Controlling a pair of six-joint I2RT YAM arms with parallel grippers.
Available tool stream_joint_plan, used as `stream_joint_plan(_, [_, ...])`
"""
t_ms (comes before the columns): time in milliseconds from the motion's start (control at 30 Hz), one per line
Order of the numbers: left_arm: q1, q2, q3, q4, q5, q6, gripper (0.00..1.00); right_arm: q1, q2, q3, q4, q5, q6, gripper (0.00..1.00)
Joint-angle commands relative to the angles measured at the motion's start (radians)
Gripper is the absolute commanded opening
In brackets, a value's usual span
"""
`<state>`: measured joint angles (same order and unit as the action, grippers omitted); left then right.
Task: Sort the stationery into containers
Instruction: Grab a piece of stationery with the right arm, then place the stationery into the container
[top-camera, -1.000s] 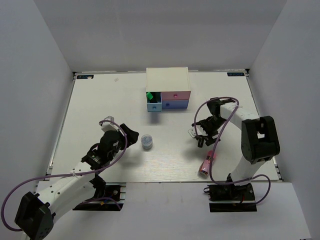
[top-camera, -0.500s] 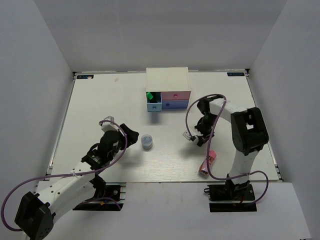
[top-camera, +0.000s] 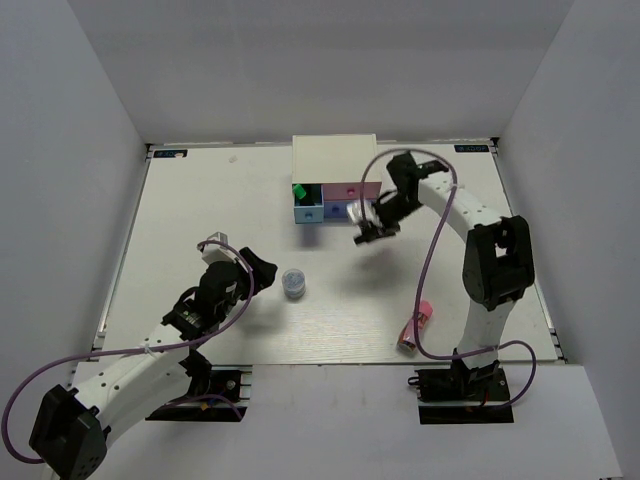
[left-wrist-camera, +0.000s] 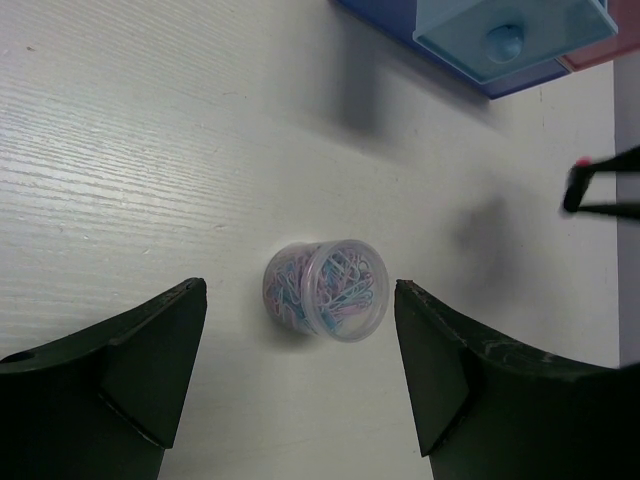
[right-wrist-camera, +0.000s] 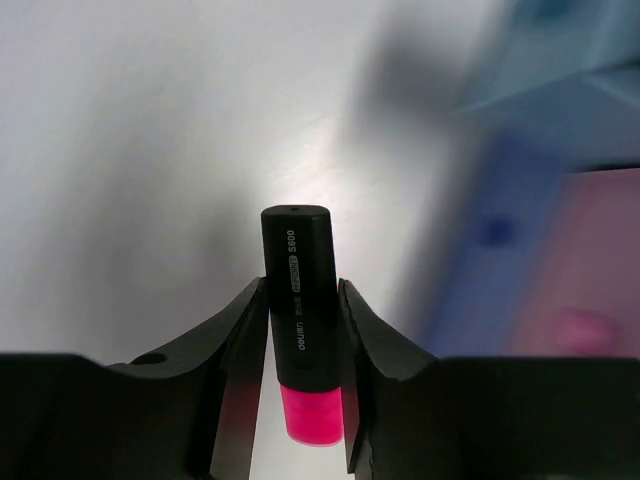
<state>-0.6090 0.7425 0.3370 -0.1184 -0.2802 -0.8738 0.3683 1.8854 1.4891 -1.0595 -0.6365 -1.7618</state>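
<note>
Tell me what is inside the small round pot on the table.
The pot is packed with pastel paper clips, blue and pink, showing through its clear wall. The clips on top cover whatever lies at the bottom.

I am looking at a pale, wood-grained tabletop (top-camera: 200, 200) that is carrying three things. A small white box-shaped drawer chest with pastel fronts (top-camera: 334, 157) is sitting at the middle of the far edge. A small round clear pot of blue and pink paper clips (top-camera: 294, 283) is standing upright near the centre, well apart from it. A fat pink cylindrical tube (top-camera: 415, 328) is lying on its side near the front right edge.
</note>
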Motion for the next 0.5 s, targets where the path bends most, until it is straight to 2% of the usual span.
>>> stream_joint_plan(0, [-0.003, 0.006, -0.003, 0.031, 0.007, -0.001, 0.86, -0.002, -0.072, 0.152, 0.166, -0.328, 0.431, 0.09])
stream_joint_plan(33, [-0.003, 0.02, -0.003, 0.031, 0.007, 0.009, 0.86, 0.001, -0.083, 0.154, 0.297, -0.351, 0.55, 0.09])
stream_joint_plan(67, [-0.003, 0.02, 0.008, 0.031, 0.016, 0.009, 0.86, 0.004, -0.103, 0.157, 0.344, -0.408, 0.667, 0.09])
stream_joint_plan(133, [-0.003, 0.034, 0.017, 0.04, 0.016, 0.018, 0.86, 0.008, -0.127, 0.157, 0.494, -0.439, 0.78, 0.09])
stream_joint_plan(167, [-0.003, 0.043, 0.017, 0.04, 0.016, 0.018, 0.86, 0.012, -0.135, 0.158, 0.609, -0.462, 0.967, 0.09])
stream_joint_plan(300, [-0.003, 0.043, 0.017, 0.04, 0.016, 0.018, 0.86, 0.032, -0.103, 0.175, 0.927, -0.523, 1.229, 0.09])
stream_joint_plan(333, [-0.003, 0.034, 0.017, 0.04, 0.016, 0.018, 0.86, 0.037, -0.092, 0.183, 0.96, -0.546, 1.258, 0.09])
stream_joint_plan(367, [-0.003, 0.034, 0.017, 0.04, 0.016, 0.018, 0.86, 0.043, -0.076, 0.184, 1.089, -0.557, 1.322, 0.09])
stream_joint_plan(433, [-0.003, 0.023, 0.017, 0.03, 0.016, 0.018, 0.86, 0.064, -0.055, 0.178, 1.188, -0.6, 1.465, 0.1])
stream_joint_plan(467, [-0.003, 0.023, 0.017, 0.029, 0.016, 0.018, 0.86, 0.075, -0.043, 0.162, 1.345, -0.627, 1.531, 0.12])
